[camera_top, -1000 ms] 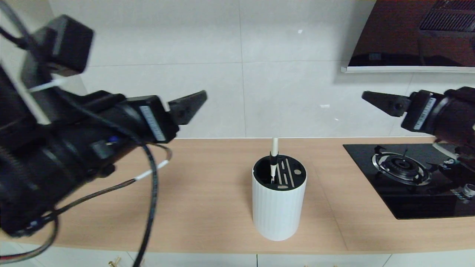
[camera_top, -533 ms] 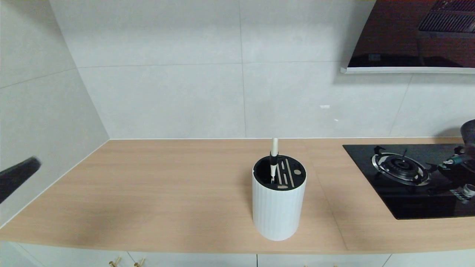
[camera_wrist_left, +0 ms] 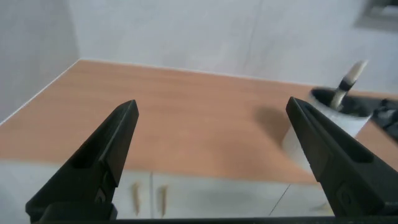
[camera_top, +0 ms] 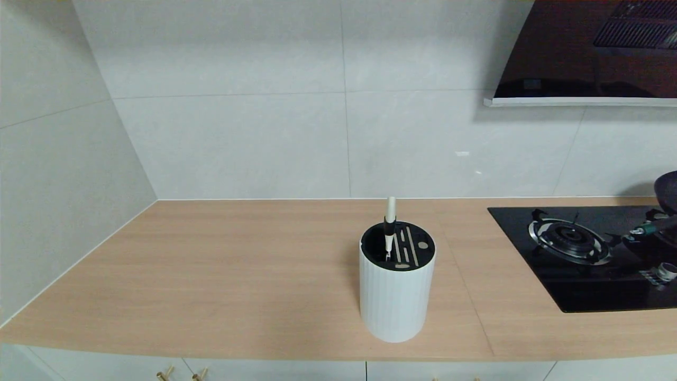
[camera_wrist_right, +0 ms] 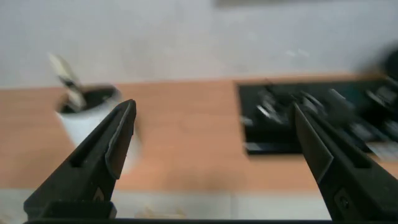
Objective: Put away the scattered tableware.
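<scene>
A white ribbed holder (camera_top: 394, 301) is seen standing upright on a wooden counter (camera_top: 238, 264), near the front edge and to the left of a black stove (camera_top: 550, 280). The holder's black top is cut with several narrow slots, and a larger opening is left on its left side. A utensil (camera_top: 390, 210) is set in that opening, nearly upright. Its pale handle is raised above the rim, and a black collar is seen just under the handle. Most of the working end is hidden inside, so the kind of utensil cannot be told.

The left gripper (camera_wrist_left: 211, 106) is held out before the counter with its fingers spread wide, and nothing is held between them. The counter's front edge and two cabinet handles (camera_wrist_left: 149, 199) are seen through the gap. The holder is seen beyond one finger, well apart from it.

The right gripper (camera_wrist_right: 213, 107) is likewise spread wide, and nothing is gripped. In its wrist view the holder is seen past one finger and the stove past the other, both well apart from the fingertips.

A round burner (camera_top: 570, 238) is set in the stove. A dark hood (camera_top: 587, 53) is mounted on the tiled wall (camera_top: 238, 143) above it.
</scene>
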`<state>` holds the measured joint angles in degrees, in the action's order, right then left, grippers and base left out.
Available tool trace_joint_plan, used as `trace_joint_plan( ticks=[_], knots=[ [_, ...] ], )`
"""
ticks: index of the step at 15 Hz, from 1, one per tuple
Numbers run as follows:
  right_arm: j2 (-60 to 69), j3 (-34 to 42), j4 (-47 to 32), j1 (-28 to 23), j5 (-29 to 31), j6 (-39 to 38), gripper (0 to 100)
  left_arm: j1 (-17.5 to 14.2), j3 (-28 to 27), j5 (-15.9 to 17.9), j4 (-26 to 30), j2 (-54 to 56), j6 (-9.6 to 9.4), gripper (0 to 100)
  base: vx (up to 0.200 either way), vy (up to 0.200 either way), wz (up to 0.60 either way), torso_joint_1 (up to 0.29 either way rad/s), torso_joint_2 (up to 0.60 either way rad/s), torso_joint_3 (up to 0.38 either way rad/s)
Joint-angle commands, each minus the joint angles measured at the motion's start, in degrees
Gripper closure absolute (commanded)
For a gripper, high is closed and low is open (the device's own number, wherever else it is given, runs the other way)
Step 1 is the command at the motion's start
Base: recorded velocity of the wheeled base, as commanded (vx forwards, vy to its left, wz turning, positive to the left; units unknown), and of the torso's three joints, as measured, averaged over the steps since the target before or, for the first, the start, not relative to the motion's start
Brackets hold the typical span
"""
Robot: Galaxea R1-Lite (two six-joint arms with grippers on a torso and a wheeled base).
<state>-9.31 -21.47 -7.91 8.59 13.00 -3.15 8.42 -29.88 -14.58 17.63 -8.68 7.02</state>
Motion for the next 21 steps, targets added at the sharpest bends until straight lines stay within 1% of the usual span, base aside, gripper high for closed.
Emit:
trace_joint_plan(
  ticks=[1, 2, 3, 4, 5, 6, 7, 8, 9, 10, 11, 12, 13, 14, 15, 16, 17, 18, 19, 21],
  knots=[
    [3.6, 6.1, 3.3, -3.2, 2.3, -0.8, 0, -4.5, 1.1, -1.4, -0.5, 3.4, 0.01, 0, 0.000, 0.000, 0.00, 0.000, 0.00, 0.000],
    [4.0, 8.0, 6.0, -4.3, 3.3, -0.7, 0, -6.9, 1.2, -0.8, -0.3, 4.7, -0.52, 0, 0.000, 0.000, 0.00, 0.000, 0.00, 0.000],
    [5.2, 10.0, 8.6, -6.7, 2.6, -0.5, 0, -8.2, 1.8, 0.4, -0.3, 6.2, -1.48, 0, 0.000, 0.000, 0.00, 0.000, 0.00, 0.000],
    [9.3, 12.9, 9.8, -8.8, -2.7, 0.6, 0, -9.3, 4.4, 1.0, -0.8, 7.1, -3.51, 0, 0.000, 0.000, 0.00, 0.000, 0.00, 0.000],
    [9.2, 15.8, 10.6, -8.9, -3.7, 0.6, 0, -9.3, 5.6, 0.3, -1.8, 7.3, -3.51, 0, 0.000, 0.000, 0.00, 0.000, 0.00, 0.000],
    [9.2, 18.4, 13.5, -8.9, -2.8, 0.6, 0, -8.9, 7.8, 0.7, -2.4, 8.6, -4.03, 0, 0.000, 0.000, 0.00, 0.000, 0.00, 0.000],
    [9.3, 21.5, 17.2, -8.9, -3.4, 1.1, 0, -8.8, 11.4, 1.0, -2.9, 8.7, -4.74, 0, 0.000, 0.000, 0.00, 0.000, 0.00, 0.000],
    [9.3, 21.5, 17.1, -8.9, -6.1, 1.4, 0, -8.8, 15.8, 1.1, -6.3, 8.7, -5.35, 0, 0.000, 0.000, 0.00, 0.000, 0.00, 0.000],
    [9.3, 21.5, 16.8, -8.9, -8.8, 1.5, 0, -8.7, 19.6, 1.8, -11.7, 8.7, -6.23, 0, 0.000, 0.000, 0.00, 0.000, 0.00, 0.000],
    [9.2, 21.5, 16.3, -8.9, -10.0, 1.7, 0, -8.8, 22.2, 3.1, -16.0, 8.7, -7.37, 0, 0.000, 0.000, 0.00, 0.000, 0.00, 0.000],
    [9.2, 21.5, 11.7, -8.9, -11.1, 2.8, 0, -8.7, 29.7, 7.1, -24.8, 8.7, -11.59, 0, 0.000, 0.000, 0.00, 0.000, 0.00, 0.000],
    [9.2, 21.5, 10.8, -8.9, -11.1, 3.3, 0, -8.7, 29.9, 7.5, -24.6, 8.7, -12.21, 0, 0.000, 0.000, 0.00, 0.000, 0.00, 0.000],
    [9.2, 21.5, 10.9, -8.9, -11.1, 3.5, 0, -8.7, 29.8, 8.0, -20.7, 8.7, -11.50, 0, 0.000, 0.000, 0.00, 0.000, 0.00, 0.000],
    [9.1, 21.5, 10.9, -8.8, -11.2, 3.5, 0, -8.7, 29.9, 8.4, -19.9, 8.7, -10.54, 0, 0.000, 0.000, 0.00, 0.000, 0.00, 0.000],
    [9.1, 21.5, 10.9, -8.8, -11.4, 3.6, 0, -8.7, 29.9, 10.6, -19.6, 8.7, -7.99, 0, 0.000, 0.000, 0.00, 0.000, 0.00, 0.000],
    [9.1, 21.5, 10.9, -8.8, -11.4, 3.8, 0, -8.7, 29.9, 12.1, -18.4, 8.7, -7.11, 0, 0.000, 0.000, 0.00, 0.000, 0.00, 0.000],
    [9.1, 21.5, 11.0, -8.8, -11.3, 6.0, 0, -8.7, 29.8, 12.9, -17.9, 8.7, -6.76, 0, 0.000, 0.000, 0.00, 0.000, 0.00, 0.000],
    [9.1, 21.5, 11.0, -8.9, -10.0, 7.8, 0, -8.7, 29.8, 13.0, -17.9, 8.7, -7.02, 0, 0.000, 0.000, 0.00, 0.000, 0.00, 0.000],
    [9.1, 21.4, 11.0, -8.9, -6.8, 8.0, 0, -8.7, 29.8, 13.1, -17.9, 8.7, -7.29, 0, 0.000, 0.000, 0.00, 0.000, 0.00, 0.000],
    [9.2, 21.4, 11.0, -8.9, -6.4, 8.1, 0, -8.7, 29.8, 13.1, -17.9, 8.7, -7.29, 0, 0.000, 0.000, 0.00, 0.000, 0.00, 0.000]
  ],
)
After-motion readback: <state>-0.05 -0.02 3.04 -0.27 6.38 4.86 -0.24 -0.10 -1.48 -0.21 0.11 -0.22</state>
